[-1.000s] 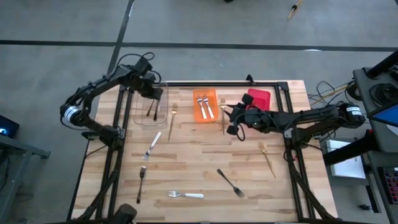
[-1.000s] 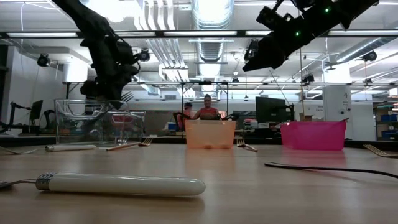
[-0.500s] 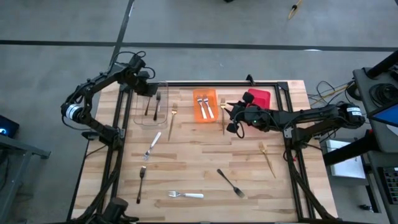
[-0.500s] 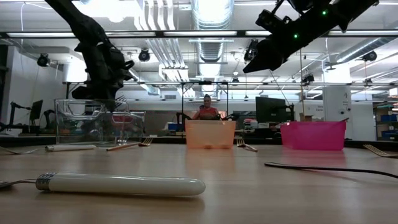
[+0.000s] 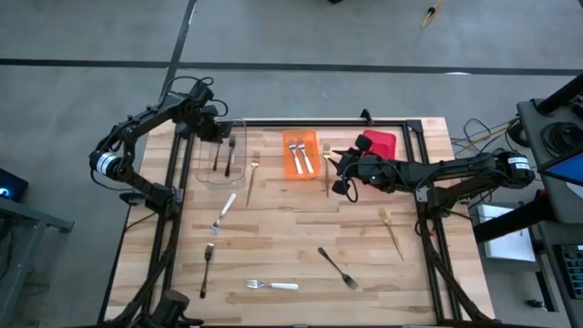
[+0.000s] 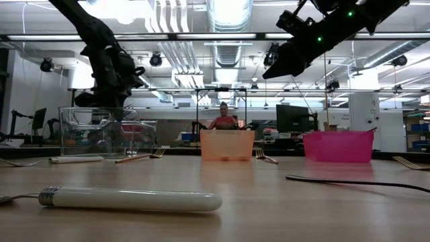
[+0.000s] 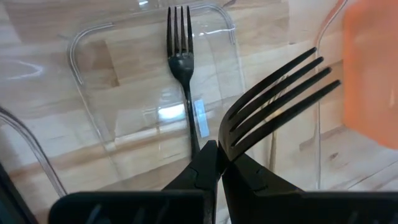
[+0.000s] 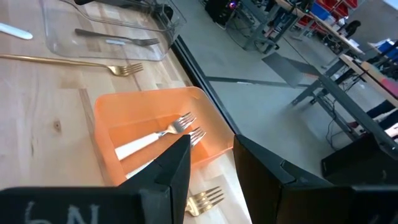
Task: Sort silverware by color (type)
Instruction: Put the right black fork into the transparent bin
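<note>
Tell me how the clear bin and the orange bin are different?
The clear bin is see-through; the orange bin is solid orange. The clear bin holds dark forks; the orange bin holds white-handled forks. The left tool hovers over the clear bin, gripping a dark fork; no tool is above the orange one. Both are rectangular.

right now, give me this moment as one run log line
left end effector: shut on dark fork, above clear bin | right end effector: open, empty, by orange bin | dark fork in bin
</note>
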You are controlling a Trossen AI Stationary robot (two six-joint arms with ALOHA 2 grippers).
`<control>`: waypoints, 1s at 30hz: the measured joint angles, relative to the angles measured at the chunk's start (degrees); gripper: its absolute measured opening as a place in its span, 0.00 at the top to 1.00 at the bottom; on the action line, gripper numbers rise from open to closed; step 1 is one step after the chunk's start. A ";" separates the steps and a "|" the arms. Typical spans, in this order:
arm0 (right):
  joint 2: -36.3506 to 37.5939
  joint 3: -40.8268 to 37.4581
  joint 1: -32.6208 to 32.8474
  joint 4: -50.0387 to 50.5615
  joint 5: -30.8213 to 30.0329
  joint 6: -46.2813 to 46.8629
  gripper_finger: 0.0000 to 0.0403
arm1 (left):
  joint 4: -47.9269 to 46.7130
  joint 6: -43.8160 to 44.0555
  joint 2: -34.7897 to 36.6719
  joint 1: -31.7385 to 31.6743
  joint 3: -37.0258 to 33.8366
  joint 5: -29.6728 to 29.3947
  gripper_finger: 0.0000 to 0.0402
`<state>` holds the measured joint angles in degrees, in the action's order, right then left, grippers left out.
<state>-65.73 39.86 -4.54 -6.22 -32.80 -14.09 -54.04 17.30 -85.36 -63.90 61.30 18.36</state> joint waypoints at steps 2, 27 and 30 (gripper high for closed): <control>0.00 0.00 -0.12 -0.01 0.00 -0.02 0.72 | 0.00 0.61 0.00 0.06 -0.15 -1.28 1.00; 0.00 0.00 -0.79 0.00 -0.11 0.00 0.72 | 5.43 2.31 0.02 0.11 -7.65 -2.86 1.00; 0.00 0.00 -0.77 0.00 -0.11 0.00 0.72 | 5.58 2.30 0.02 0.11 -7.85 -2.90 1.00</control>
<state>-65.73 39.86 -5.30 -6.22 -32.91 -14.09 -48.47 19.60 -85.34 -63.79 53.45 15.47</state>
